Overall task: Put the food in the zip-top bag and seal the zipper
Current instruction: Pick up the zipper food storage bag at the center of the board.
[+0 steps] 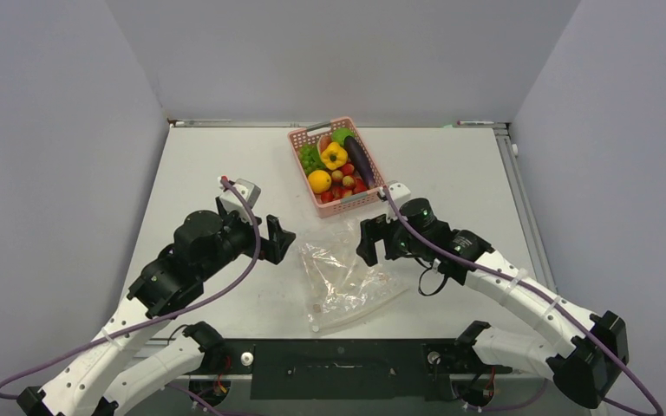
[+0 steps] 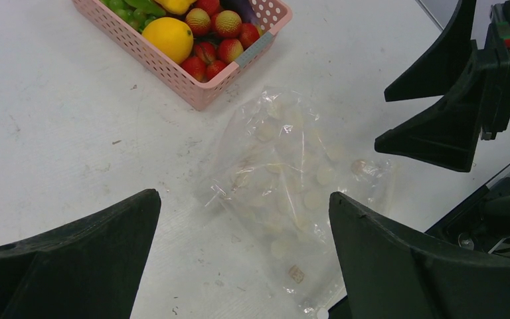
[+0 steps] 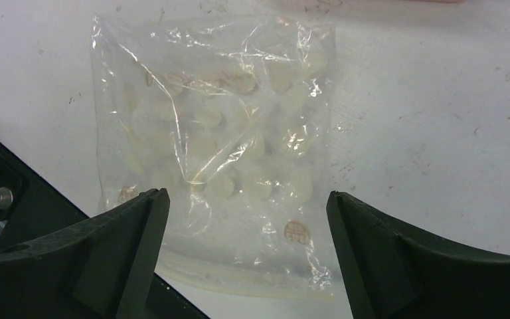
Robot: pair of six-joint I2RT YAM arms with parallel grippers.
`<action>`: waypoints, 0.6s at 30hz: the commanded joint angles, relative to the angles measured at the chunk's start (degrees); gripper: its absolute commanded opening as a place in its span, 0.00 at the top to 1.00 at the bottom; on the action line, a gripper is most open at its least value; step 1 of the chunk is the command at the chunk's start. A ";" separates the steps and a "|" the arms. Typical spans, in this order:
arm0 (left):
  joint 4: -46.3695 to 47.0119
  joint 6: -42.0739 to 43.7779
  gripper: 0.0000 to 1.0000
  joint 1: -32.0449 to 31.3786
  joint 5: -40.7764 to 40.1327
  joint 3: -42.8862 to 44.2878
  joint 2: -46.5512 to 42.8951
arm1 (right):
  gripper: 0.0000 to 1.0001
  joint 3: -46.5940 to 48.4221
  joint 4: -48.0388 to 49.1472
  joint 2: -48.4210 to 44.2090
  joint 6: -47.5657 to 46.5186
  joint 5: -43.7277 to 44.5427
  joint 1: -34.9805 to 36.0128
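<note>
I have both claws spread wide and pinching nothing. The left claw (image 1: 279, 240) and the right claw (image 1: 378, 243) hang over the white tabletop (image 1: 208, 165), tips turned toward each other. Between them the clear crinkly plastic zip-top bag (image 1: 347, 282) lies flat. It is just off the left claw's tips, and it is right under the right claw, framed by both of that claw's black fingers (image 3: 106, 252). Pale round marks show through the film. The thin whitish zipper strip (image 3: 239, 280) runs along the bag edge nearest the right claw's wrist; I cannot tell whether it is pressed closed. Beyond both claws, past the bag's far edge, stands the pink lattice plastic basket (image 1: 353, 204). It is closer to the right claw than to the left. The toy food is in the basket: a yellow bell pepper (image 1: 334, 156), an orange-yellow round fruit (image 1: 319, 180), a dark purple eggplant (image 1: 359, 160), green leafy pieces (image 1: 310, 158) and small red tomatoes (image 1: 342, 189). Neither claw touches the basket or the bag.
</note>
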 commanded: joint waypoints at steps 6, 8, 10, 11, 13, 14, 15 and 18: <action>1.38 0.08 0.04 0.09 0.72 0.41 0.51 | 0.13 -4.00 2.13 -0.97 3.84 -2.28 2.88; 1.30 0.08 0.04 0.09 0.62 0.37 0.51 | 0.14 -4.82 2.54 -0.37 4.53 -2.00 3.94; 1.27 0.01 0.04 0.09 0.63 0.41 0.62 | 0.15 -5.50 2.83 0.11 5.30 -1.40 5.34; 1.28 0.00 0.04 0.09 0.60 0.39 0.64 | 0.15 -5.72 2.85 0.24 5.75 -0.79 6.51; 1.18 -0.04 0.04 0.14 0.59 0.40 0.83 | 0.14 -6.06 2.75 0.15 6.83 0.52 8.20; 1.17 -0.04 0.04 0.10 0.63 0.41 0.89 | 0.14 -6.15 2.66 0.06 7.50 0.88 9.08; 1.17 -0.12 0.04 0.09 0.74 0.41 1.03 | 0.14 -6.27 2.54 -0.10 8.43 1.38 9.94; 1.10 -0.18 0.04 0.09 0.86 0.50 1.12 | 0.15 -6.83 2.09 -0.86 11.44 3.82 13.04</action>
